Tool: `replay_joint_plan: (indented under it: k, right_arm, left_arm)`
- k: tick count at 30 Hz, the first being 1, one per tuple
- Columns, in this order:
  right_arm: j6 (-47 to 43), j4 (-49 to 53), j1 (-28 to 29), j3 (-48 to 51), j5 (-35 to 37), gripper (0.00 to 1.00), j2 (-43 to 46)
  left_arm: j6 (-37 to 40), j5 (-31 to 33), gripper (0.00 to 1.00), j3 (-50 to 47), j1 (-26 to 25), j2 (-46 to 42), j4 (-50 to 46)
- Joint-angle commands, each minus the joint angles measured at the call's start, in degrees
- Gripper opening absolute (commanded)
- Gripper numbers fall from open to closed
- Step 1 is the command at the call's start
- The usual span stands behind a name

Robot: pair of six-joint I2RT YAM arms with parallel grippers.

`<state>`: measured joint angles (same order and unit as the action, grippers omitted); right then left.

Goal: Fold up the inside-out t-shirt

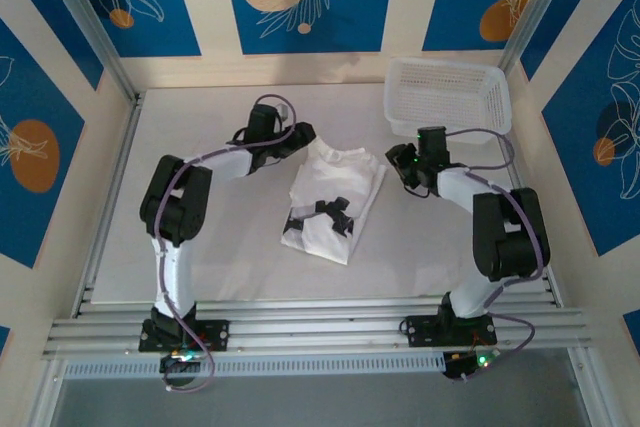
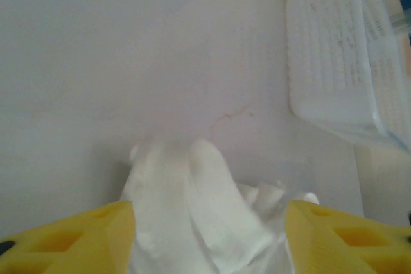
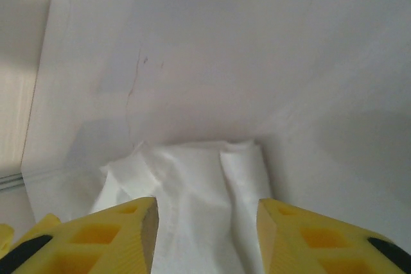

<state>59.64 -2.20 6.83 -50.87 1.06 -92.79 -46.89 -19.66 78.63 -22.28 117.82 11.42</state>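
— Looking over the bench (image 1: pixel 200 247): spotting the inside-out t-shirt (image 1: pixel 335 197) in the middle, between the two arms, folded into a long narrow shape, running far to near and slanting left at the near end. Dark marks across the near half.

— Agreed. Also well apart from the white mesh basket (image 1: pixel 490 107), sitting at the far right corner. Where for the left gripper (image 1: pixel 298 137)?

— Over the shirt's far left corner. Seen from the left wrist, yellow fingers (image 2: pixel 70 239) spread wide, with a rumpled bunch of white cloth between them, reaching toward both. Not pinched, as far as can be told. Basket off to the far right beyond.

— And the right gripper (image 1: pixel 400 161)?

— At the shirt's far right edge, just beside the cloth from above. From the right wrist, yellow fingers (image 3: pixel 103 235) moderately parted, above a flat folded edge of cloth resting on the bench. Gripping nothing.

— Touching the cloth or hovering?

— Cannot tell for either.
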Motion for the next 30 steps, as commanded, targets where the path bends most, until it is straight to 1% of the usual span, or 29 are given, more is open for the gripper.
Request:
replay_joint_plan:
  k: [1, 3, 5, 7, 9, 12, 14, 17, 21, 23, 27, 30]
  right_arm:
    - [-8.8, 1.9, 1.6, 3.7, -3.1, 0.49, 7.5]
    - [-13.2, 0.2, 3.7, 7.2, -4.1, 0.56, 9.6]
    - [-16.1, 0.5, 5.7, 9.1, -3.9, 0.64, 8.6]
    - [-17.6, 2.2, 5.9, 8.0, -3.5, 0.66, 4.7]
    - [-19.5, 4.4, 5.2, 4.8, -4.2, 0.67, 0.0]
    - [-23.2, 7.5, 4.6, -1.6, -7.9, 0.70, -5.9]
    - [-25.0, 6.8, 4.7, -4.0, -9.5, 0.70, -8.2]
    - [-26.0, 6.5, 4.6, -6.9, -8.7, 0.70, -11.1]
    - [-26.6, 8.5, 4.4, -12.1, -8.5, 0.69, -15.6]
    - [-26.9, 8.2, 4.6, -13.7, -8.4, 0.67, -17.3]
    - [-28.2, 8.7, 4.6, -17.2, -11.0, 0.56, -19.9]
    - [-29.1, 8.2, 4.7, -18.7, -15.0, 0.46, -20.5]
  left_arm:
    - [6.6, 1.4, 0.65, -0.3, 0.9, -7.1, -6.3]
    - [9.2, 3.7, 0.67, -2.3, 0.6, -9.7, -11.3]
    - [11.6, 5.4, 0.67, -4.1, -0.2, -10.5, -14.6]
    - [14.5, 7.4, 0.68, -4.4, -1.3, -9.4, -17.2]
    - [16.8, 8.2, 0.70, -2.5, -2.2, -6.8, -19.8]
    - [19.0, 6.1, 0.76, 1.8, -2.9, -1.9, -21.2]
    - [19.0, 3.6, 0.77, 4.8, -3.0, 1.3, -20.5]
    - [18.5, 1.6, 0.76, 9.7, -3.2, 6.2, -20.2]
    - [17.8, 1.5, 0.71, 14.9, -3.6, 11.0, -20.0]
    - [17.1, -1.0, 0.67, 17.6, -3.7, 13.8, -19.9]
    - [14.9, -8.0, 0.57, 20.6, -4.2, 17.5, -15.6]
    - [13.3, -10.0, 0.49, 20.7, -4.5, 18.2, -14.2]
